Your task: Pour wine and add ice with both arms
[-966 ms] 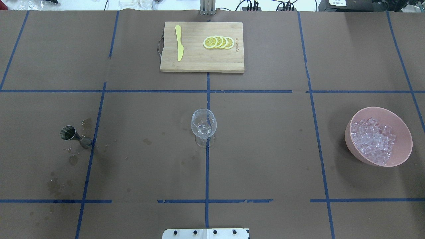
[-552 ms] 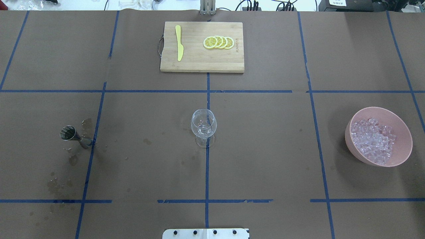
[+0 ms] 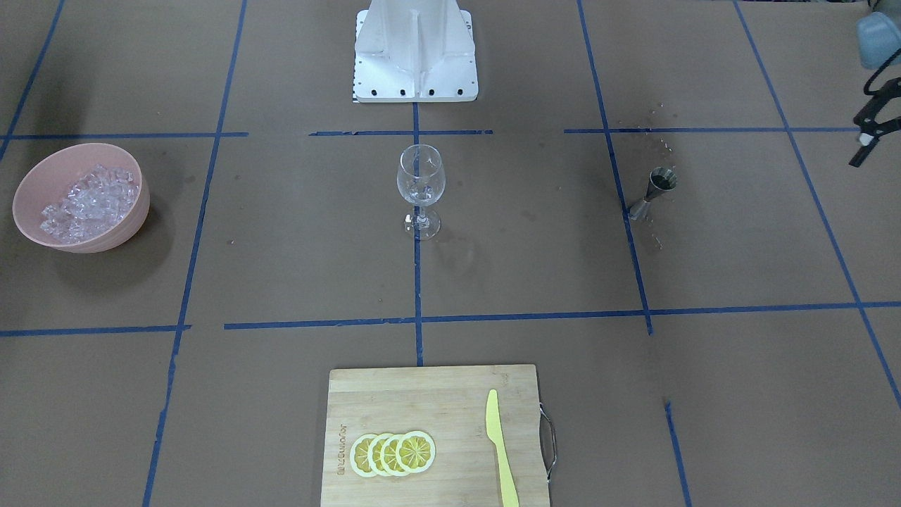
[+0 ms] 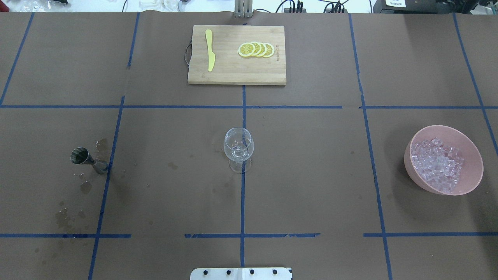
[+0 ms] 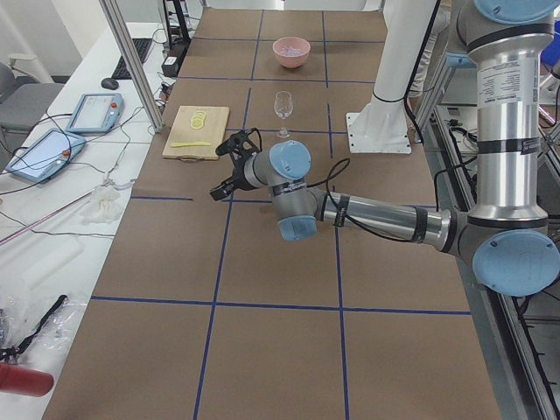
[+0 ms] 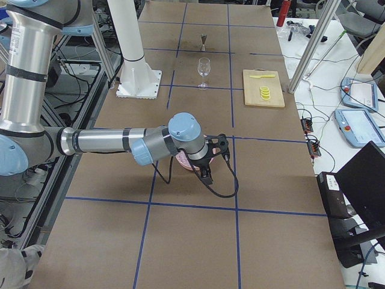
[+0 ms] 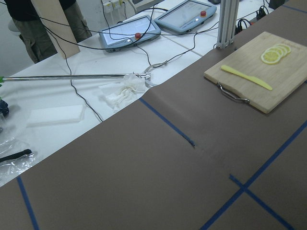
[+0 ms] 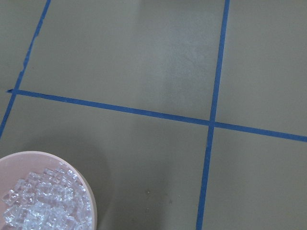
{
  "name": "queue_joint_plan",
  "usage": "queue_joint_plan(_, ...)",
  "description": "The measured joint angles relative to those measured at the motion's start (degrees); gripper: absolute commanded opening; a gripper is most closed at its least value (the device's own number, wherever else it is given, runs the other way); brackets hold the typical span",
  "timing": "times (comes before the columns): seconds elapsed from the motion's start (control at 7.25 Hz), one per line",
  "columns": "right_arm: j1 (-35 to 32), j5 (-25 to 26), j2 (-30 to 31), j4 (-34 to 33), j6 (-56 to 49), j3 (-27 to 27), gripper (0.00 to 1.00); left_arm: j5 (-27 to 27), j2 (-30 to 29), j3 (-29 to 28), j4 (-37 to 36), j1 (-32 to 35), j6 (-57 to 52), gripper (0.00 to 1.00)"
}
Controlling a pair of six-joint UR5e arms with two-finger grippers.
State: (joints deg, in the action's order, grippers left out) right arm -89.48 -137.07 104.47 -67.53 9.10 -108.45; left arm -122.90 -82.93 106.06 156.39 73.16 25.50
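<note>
At mid-table, wine glass (image 4: 238, 146): we saw it upright on the centre tape line, with open paper all round.
Ice (image 4: 437, 165): heaped in the pink bowl (image 4: 472, 155), well to the glass's right.
Wine (image 3: 662, 174): possibly the dark patch in the jigger (image 3: 653, 190), left of the glass; we could not be sure.
Cutting board (image 4: 236, 54): lay by the far edge, well apart from the glass.
Left gripper (image 5: 220, 171): hung out past the jigger over bare paper; it was wide open.
Right gripper (image 6: 207, 168): hung beside the bowl; it was likewise wide open.
</note>
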Motion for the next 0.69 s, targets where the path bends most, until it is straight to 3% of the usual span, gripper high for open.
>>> queue_joint_plan(0.28,0.06,0.04,0.26,3.79,1.72,0.05,1.00,20.50,5.43,4.67,5.81,-16.03,12.03,1.00)
queue_joint_plan(0.69,0.16,0.11,1.32,5.28,2.13,0.15,1.00,55.06,8.73,5.39,8.15,-41.76,24.36,1.00)
